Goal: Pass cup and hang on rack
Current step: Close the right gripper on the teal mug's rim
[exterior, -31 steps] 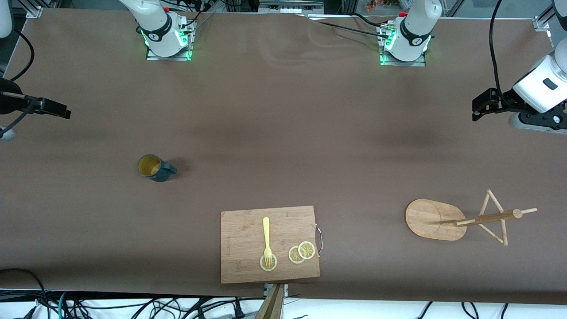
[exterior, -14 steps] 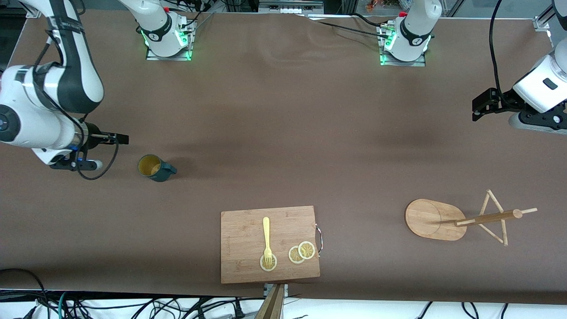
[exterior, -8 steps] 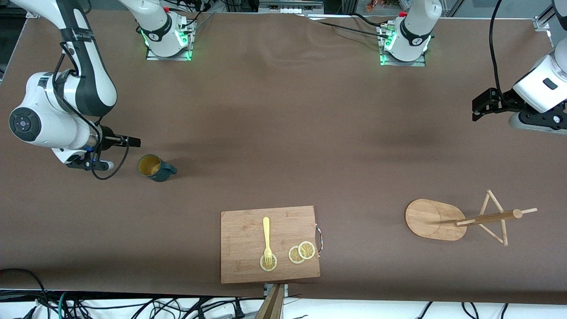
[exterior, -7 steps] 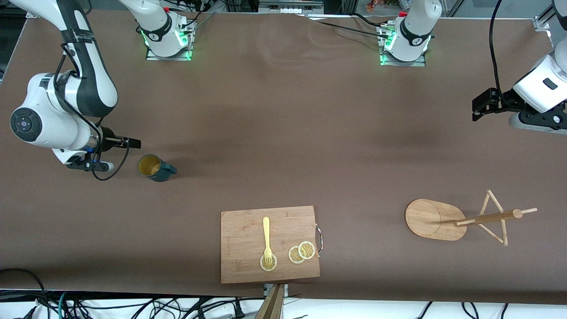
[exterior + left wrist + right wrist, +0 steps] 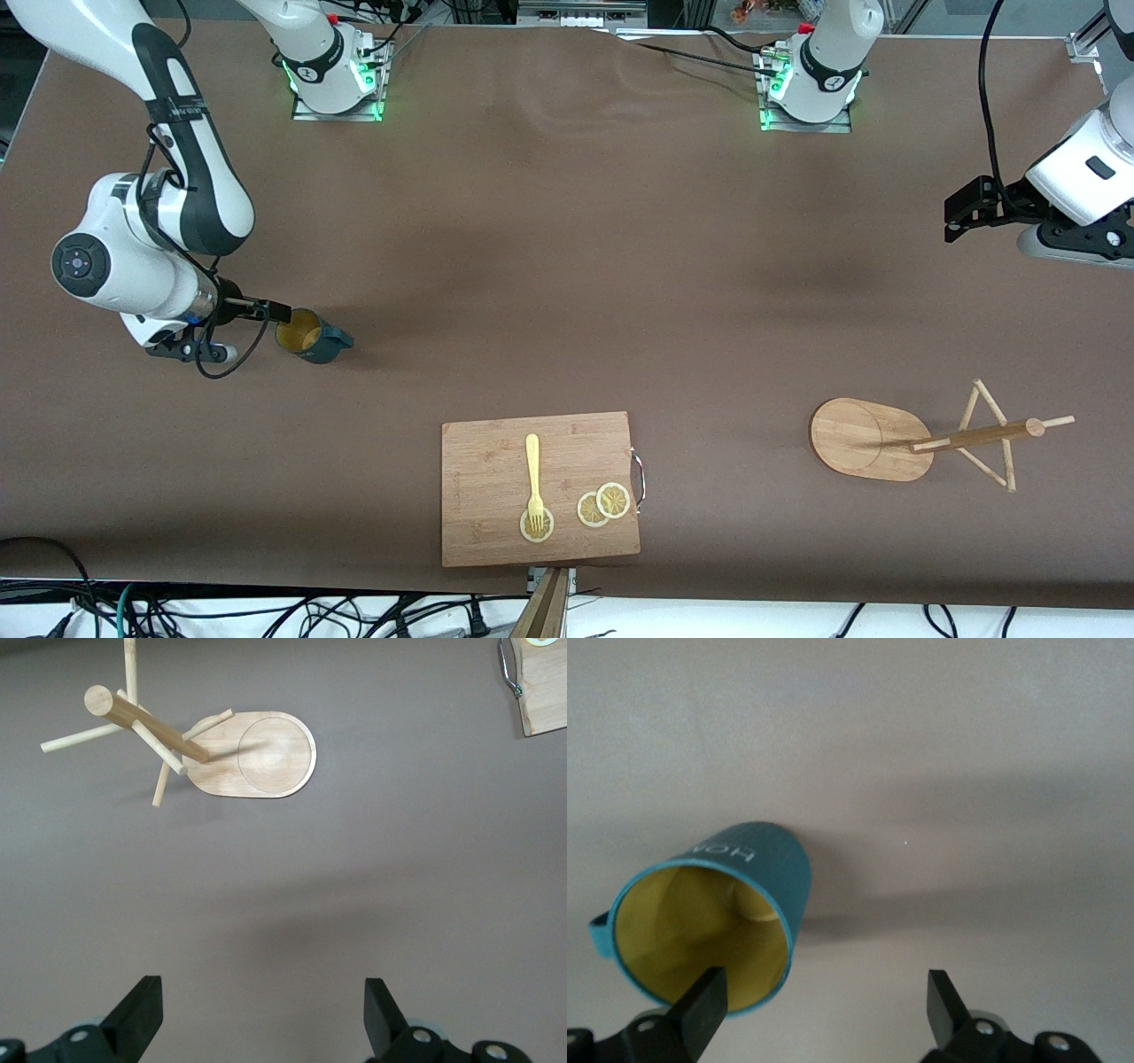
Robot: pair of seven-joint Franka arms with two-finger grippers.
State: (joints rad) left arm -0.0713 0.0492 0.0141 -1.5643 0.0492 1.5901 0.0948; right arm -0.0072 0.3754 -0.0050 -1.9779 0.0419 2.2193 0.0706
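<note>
While the left gripper (image 5: 257,1028) waits spread above bare tabletop (image 5: 567,266), the right gripper (image 5: 280,312), spread, reaches the upright dark teal, yellow-lined cup (image 5: 306,336), needing to straddle its rim and close, light bamboo peg rack (image 5: 921,440) well apart

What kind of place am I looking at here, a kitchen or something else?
Most likely a robotics lab staged with kitchen items, not a real kitchen. Two robot arms are bolted to a brown table, loose cables trail along its edge, and only props sit on it: a cup, a rack, a cutting board.
</note>
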